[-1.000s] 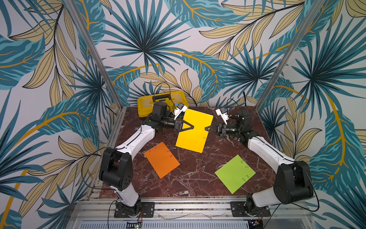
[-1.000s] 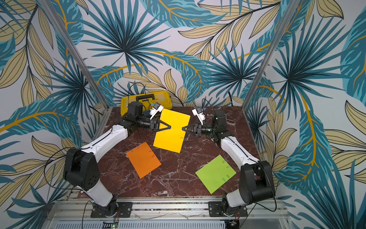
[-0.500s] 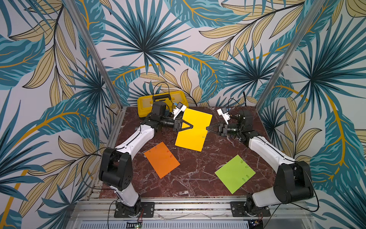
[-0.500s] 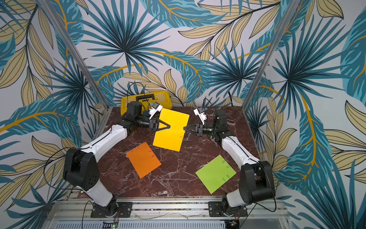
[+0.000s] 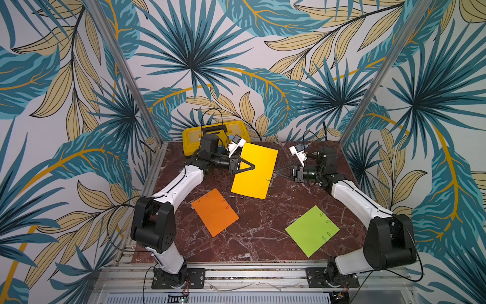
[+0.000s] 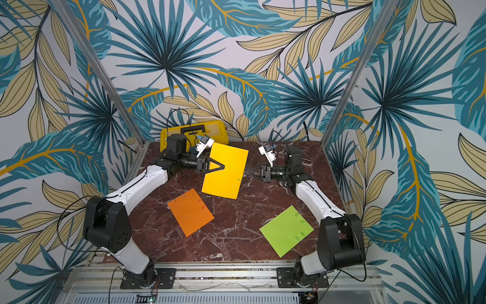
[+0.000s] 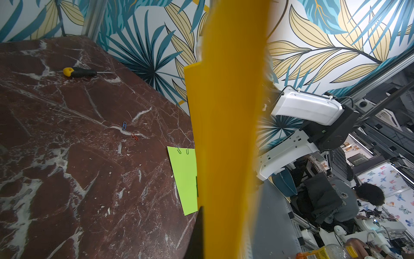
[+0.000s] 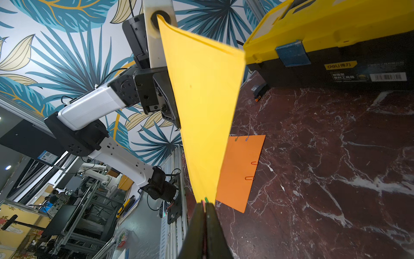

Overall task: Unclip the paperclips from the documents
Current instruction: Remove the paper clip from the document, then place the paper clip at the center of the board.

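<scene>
My left gripper (image 5: 253, 167) is shut on the yellow document (image 5: 256, 171), holding it lifted and tilted above the table. In the left wrist view, one of its fingers (image 7: 197, 235) shows beside the sheet (image 7: 228, 134). My right gripper (image 5: 275, 171) is shut at the sheet's right edge. In the right wrist view, a green paperclip tip (image 8: 205, 199) pokes out between its pads. Another clip (image 5: 268, 180) sits lower on that edge. The orange document (image 5: 214, 212) and the lime green document (image 5: 311, 231) lie flat, each with clips on its edges (image 8: 254, 163) (image 7: 179, 150).
A yellow-and-black toolbox (image 5: 193, 136) stands at the back left, behind my left arm. A yellow-handled screwdriver (image 7: 79, 72) lies near the wall. A loose blue paperclip (image 7: 124, 125) and a loose red paperclip (image 7: 134, 137) rest on the marble table (image 5: 263, 237).
The right gripper has shifted slightly rightward at the yellow sheet's edge. The left arm and the sheets on the table have not moved.
</scene>
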Robot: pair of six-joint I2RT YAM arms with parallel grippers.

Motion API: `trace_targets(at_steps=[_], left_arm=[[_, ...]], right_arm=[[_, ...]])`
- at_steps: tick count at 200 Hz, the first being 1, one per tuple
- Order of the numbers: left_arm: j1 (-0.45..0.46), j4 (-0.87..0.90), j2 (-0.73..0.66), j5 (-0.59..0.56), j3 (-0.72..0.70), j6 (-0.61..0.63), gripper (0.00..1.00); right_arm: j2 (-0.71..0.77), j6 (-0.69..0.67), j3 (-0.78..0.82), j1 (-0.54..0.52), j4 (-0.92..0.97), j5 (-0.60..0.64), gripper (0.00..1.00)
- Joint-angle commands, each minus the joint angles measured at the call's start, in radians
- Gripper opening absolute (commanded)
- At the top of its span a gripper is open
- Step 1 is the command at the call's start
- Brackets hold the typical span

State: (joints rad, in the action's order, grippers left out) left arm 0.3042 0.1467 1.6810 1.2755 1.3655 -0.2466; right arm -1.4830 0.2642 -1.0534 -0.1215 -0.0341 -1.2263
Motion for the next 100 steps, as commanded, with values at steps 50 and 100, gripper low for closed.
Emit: trace_targets(at_steps=[50,100], left_arm=[[-0.011,-0.015,-0.042,-0.004,-0.012,0.023,0.00],[-0.009,-0.016,-0.045,-0.005,-0.022,0.020,0.00]], right_arm=[[0.008,-0.155,-0.031,0.080,0.282,0.169,0.06],[-0.074,-0.117,-0.038,0.146,0.403,0.458,0.06]])
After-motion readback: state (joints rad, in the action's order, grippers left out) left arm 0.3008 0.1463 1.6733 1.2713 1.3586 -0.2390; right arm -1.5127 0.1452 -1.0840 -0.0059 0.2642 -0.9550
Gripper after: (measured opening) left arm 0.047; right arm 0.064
